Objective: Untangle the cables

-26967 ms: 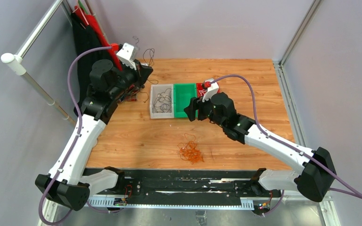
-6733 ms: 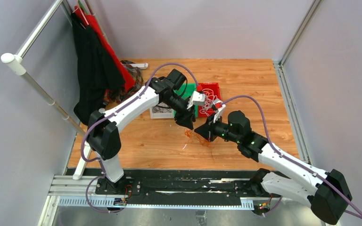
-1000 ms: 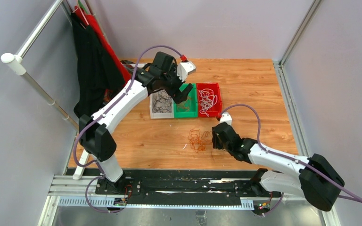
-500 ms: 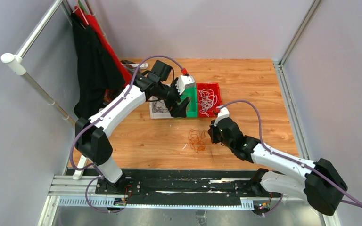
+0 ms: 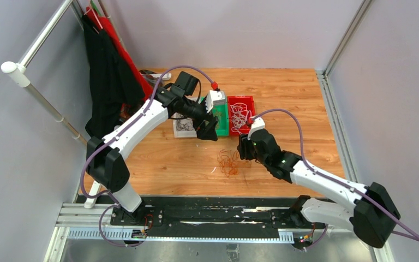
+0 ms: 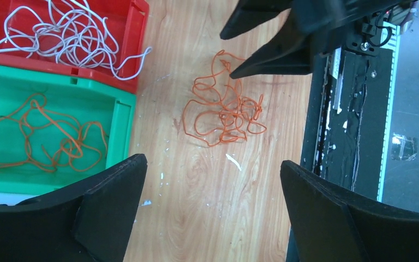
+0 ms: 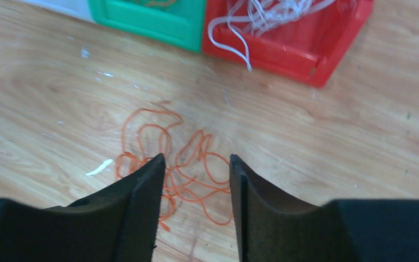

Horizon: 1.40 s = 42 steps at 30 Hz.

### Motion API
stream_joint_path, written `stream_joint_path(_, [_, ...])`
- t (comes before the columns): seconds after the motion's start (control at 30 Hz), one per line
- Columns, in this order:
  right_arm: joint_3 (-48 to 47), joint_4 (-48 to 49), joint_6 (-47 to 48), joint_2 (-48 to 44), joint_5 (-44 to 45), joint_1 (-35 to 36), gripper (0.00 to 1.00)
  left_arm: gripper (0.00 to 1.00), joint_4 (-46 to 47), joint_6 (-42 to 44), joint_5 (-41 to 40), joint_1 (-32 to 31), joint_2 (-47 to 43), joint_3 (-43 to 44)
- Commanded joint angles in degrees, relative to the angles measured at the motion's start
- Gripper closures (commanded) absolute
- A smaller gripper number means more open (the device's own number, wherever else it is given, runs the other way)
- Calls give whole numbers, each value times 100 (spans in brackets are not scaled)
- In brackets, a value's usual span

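Right gripper point(image 7: 195, 159), half spread and empty, has shifted toward the orange tangle; left gripper point(image 6: 210, 162) gapes wide, empty.

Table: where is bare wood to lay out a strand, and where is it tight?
Free: table right of the red bin to the side rail, and near-left wood beside the orange tangle. Crowded: between green bin and tangle, by the left hand and right hand.

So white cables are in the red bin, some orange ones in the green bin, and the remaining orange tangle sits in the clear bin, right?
No: the remaining orange tangle lies on the bare wooden table, as the left wrist view shows. The rest is right.
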<state>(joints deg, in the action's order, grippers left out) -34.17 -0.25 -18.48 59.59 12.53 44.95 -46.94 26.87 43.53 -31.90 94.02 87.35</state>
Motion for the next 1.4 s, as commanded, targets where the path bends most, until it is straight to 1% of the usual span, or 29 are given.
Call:
stream_joint_path(0.0, [125, -155, -85, 506, 404, -195, 50, 2, -35, 149, 34, 0, -170, -57])
stream_joint_path(0.1, [220, 162, -88, 843, 376, -284, 48, 1, -43, 139, -2, 8, -249, -61])
stream_joint_path(0.2, [245, 371, -90, 1247, 330, -397, 54, 1, -78, 159, 3, 6, -330, -56])
stream_joint_path(0.27, [255, 483, -97, 1434, 243, -441, 61, 1, -79, 161, -14, 4, -354, -60])
stream_joint_path(0.3, [289, 609, -110, 1466, 191, -445, 68, 1, -79, 160, -20, 1, -363, -68])
stream_joint_path(0.43, [402, 918, -69, 1319, -198, -448, 91, 2, -83, 160, -18, 8, -361, -86])
stream_joint_path(0.5, [377, 888, -3, 1033, -496, -443, 98, 2, -83, 160, 42, 7, -348, -92])
stream_joint_path(0.53, [376, 880, 26, 876, -663, -429, 99, 2, -85, 161, 86, 8, -338, -95])
stream_joint_path(0.67, [325, 873, 101, 221, -1538, -406, 99, 3, -82, 184, 334, -4, -287, -129])
stream_joint_path(0.8, [127, 714, 104, -131, -2318, -310, 99, 5, -81, 269, 632, -80, -277, -215])
stream_joint_path(0.97, [-142, 726, 2, -246, -2759, -194, 99, 6, -87, 356, 925, -283, -306, -379])
stream_joint_path(1.1, [-408, 877, -123, -66, -3228, -150, 99, 9, -90, 411, 1012, -435, -218, -393])
stream_joint_path(1.27, [-615, 961, -152, 12, -3478, -43, 99, 19, -88, 537, 715, -502, -133, -396])
stream_joint_path(1.33, [-643, 954, -143, 20, -3503, -25, 99, 27, -107, 580, 680, -501, -138, -451])
stream_joint_path(1.37, [-639, 952, -148, 25, -3489, -20, 99, 36, -107, 594, 664, -501, -150, -477])
